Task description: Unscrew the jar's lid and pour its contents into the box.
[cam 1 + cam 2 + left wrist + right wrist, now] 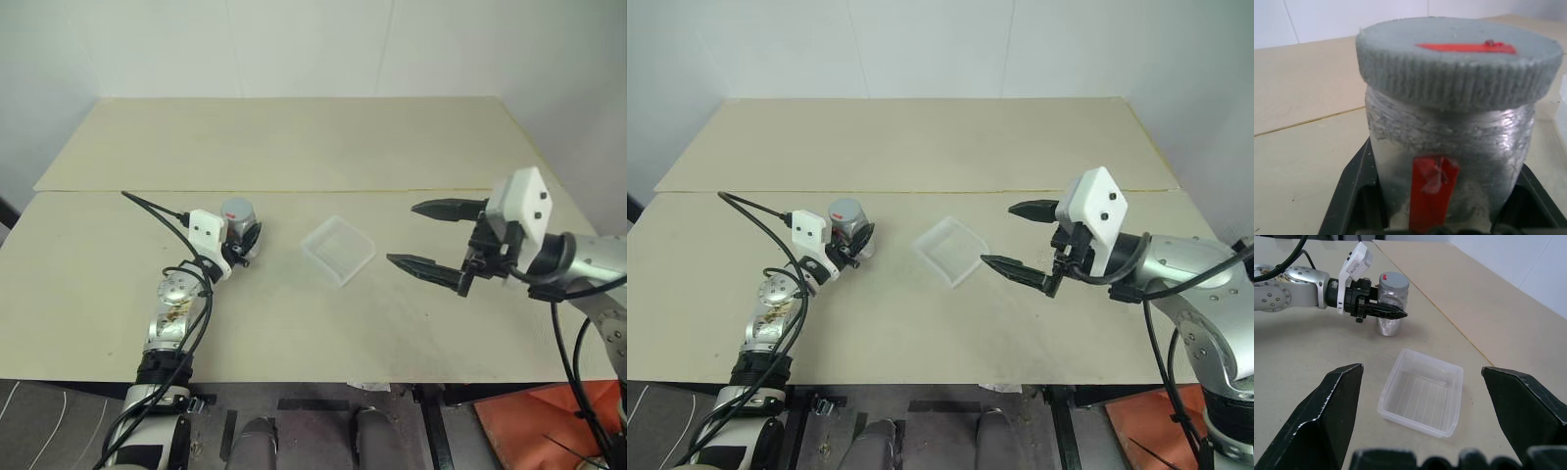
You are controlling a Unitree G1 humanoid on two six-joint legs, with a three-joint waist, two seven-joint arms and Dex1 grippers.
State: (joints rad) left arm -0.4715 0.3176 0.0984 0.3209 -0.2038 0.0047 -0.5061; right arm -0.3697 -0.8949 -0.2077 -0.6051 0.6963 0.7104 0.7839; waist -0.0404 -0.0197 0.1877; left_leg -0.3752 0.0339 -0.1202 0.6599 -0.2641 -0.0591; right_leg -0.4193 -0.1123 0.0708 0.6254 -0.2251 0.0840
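No brand name or readable writing shows anywhere; the only markings are strips of red tape. In the left wrist view, one red strip lies flat across the top of the lid (1459, 61) and a second, crinkled strip runs down the side of the jar (1449, 161). The lid is a round grey cap with a rough, matte top and fine vertical ribs around its edge, slightly wider than the body beneath it. The jar's wall is clear but frosted with a silvery-grey, dusty film, so the contents cannot be made out. The lid is still on.

From the head camera, the jar stands upright on a pale beige table (294, 137) with a seam running across it. The left gripper (245, 240) is closed on the jar, its black fingers pressed against either side of the body below the lid. The right wrist view shows this grip from the opposite side.

The box (338, 250) is a shallow square tray of clear plastic with faint ridges on its floor, seen best from the right wrist. It sits empty, near the jar but not touching it, between the two arms.

The right gripper (436, 240) hovers above the table beyond the box, jaws spread wide and holding nothing.
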